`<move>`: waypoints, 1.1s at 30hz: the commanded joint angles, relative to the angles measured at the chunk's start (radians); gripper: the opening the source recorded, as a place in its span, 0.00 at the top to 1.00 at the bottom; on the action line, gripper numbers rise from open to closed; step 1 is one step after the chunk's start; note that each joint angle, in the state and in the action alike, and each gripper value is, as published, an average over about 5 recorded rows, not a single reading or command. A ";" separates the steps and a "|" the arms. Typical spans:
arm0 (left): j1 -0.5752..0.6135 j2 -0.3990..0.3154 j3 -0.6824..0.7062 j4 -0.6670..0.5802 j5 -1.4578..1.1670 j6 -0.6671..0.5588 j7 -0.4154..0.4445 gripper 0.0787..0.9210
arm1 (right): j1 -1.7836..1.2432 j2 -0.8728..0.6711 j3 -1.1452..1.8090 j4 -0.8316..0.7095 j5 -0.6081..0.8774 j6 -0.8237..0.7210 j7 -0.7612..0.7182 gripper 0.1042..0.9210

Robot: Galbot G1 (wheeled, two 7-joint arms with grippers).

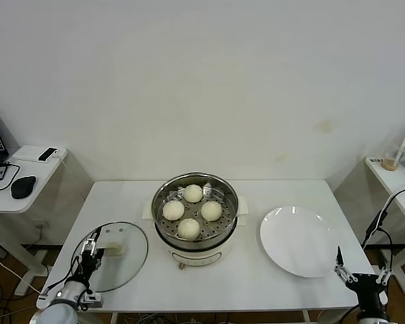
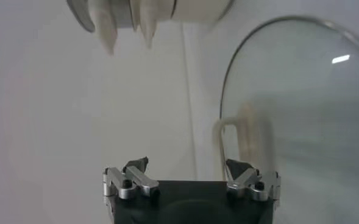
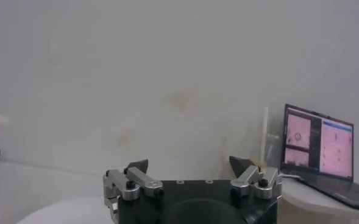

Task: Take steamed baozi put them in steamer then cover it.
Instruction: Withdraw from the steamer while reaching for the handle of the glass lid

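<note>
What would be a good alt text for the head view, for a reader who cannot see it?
Four steamed baozi sit in an uncovered steamer at the centre of a white table. Its glass cover lies to the robot's left and a bare white plate to its right. The left gripper and right gripper wait open at the near edge.

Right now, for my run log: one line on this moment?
baozi: four in steamer | cover: on table, off | left claw: open by cover | right claw: open, idle

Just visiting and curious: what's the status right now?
Left gripper open, low by the glass lid lying on the table. Right gripper open, empty, near the plate. Four buns already in the steamer, uncovered. Nothing blocking.
</note>
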 commanded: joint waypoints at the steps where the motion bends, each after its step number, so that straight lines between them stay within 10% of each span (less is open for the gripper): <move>1: -0.115 -0.001 0.013 0.115 0.012 -0.004 0.002 0.12 | -0.005 0.013 0.000 -0.017 -0.019 0.009 0.002 0.12; 12: -0.111 -0.012 0.019 0.142 -0.011 -0.017 -0.010 0.16 | -0.009 0.018 -0.006 -0.017 -0.032 0.014 0.001 0.12; 33: -0.029 -0.030 -0.005 0.050 -0.066 -0.027 -0.118 0.88 | -0.019 0.010 -0.027 -0.009 -0.042 0.016 -0.003 0.12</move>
